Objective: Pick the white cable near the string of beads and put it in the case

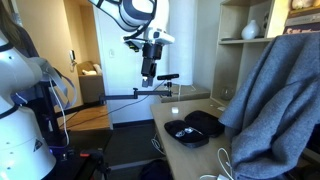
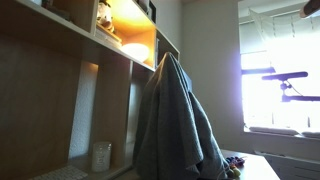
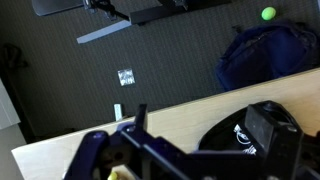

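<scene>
Floor: dark carpet (image 3: 60, 100) beneath me | Furniture: pale wooden table (image 1: 185, 160); wooden shelving (image 2: 60, 90), one lit compartment (image 2: 130, 35) near its top | Window (image 2: 275, 95): bright, glaring daylight | Walls: I note a white wall (image 1: 195, 50), plain.

No legible txt; white mark (image 3: 243, 139) on case (image 3: 214, 134) unreadable.

An exterior view stands back, facing the arm (image 1: 137, 12) across the table (image 1: 165, 118); an exterior view sits low beside the cloth (image 2: 175, 120) both share, facing the window (image 2: 275, 80); the wrist view looks down on the table edge and case (image 3: 255, 135).
</scene>
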`<state>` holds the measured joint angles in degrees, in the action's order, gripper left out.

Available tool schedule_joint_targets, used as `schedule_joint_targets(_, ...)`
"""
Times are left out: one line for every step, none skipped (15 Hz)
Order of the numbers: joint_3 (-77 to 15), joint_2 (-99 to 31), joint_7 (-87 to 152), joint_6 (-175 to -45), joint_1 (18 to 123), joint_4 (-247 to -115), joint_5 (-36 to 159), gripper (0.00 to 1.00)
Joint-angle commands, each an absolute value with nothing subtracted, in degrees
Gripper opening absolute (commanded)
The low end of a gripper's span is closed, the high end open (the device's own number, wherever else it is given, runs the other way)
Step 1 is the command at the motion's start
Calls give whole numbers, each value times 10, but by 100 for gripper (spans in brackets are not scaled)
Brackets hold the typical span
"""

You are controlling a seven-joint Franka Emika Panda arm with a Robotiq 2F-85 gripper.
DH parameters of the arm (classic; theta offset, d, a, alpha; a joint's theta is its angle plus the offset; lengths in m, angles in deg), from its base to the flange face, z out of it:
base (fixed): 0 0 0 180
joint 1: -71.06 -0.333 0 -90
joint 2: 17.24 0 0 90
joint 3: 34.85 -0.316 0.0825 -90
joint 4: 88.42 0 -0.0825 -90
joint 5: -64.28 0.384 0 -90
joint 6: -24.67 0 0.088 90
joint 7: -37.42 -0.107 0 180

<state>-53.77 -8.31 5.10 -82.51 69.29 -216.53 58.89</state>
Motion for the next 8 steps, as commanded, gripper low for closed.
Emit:
schedule_joint_targets(-514, -85, 48, -824, 669, -2165, 585, 100)
schedule_joint_targets(-514, -85, 48, -824, 669, -2165, 585, 100)
schedule_joint_targets(-514, -85, 48, -824, 669, -2165, 585, 100)
schedule_joint_targets(-513, -87, 47, -820, 667, -2162, 581, 100)
schedule_joint_targets(-508, -87, 46, -823, 663, -2162, 578, 100)
schedule_joint_targets(-505, -87, 48, -830, 661, -2162, 572, 100)
schedule_joint_targets(-501, -86, 48, -841, 659, -2164, 562, 100)
schedule_joint_targets(-498, -85, 54, -853, 658, -2167, 550, 100)
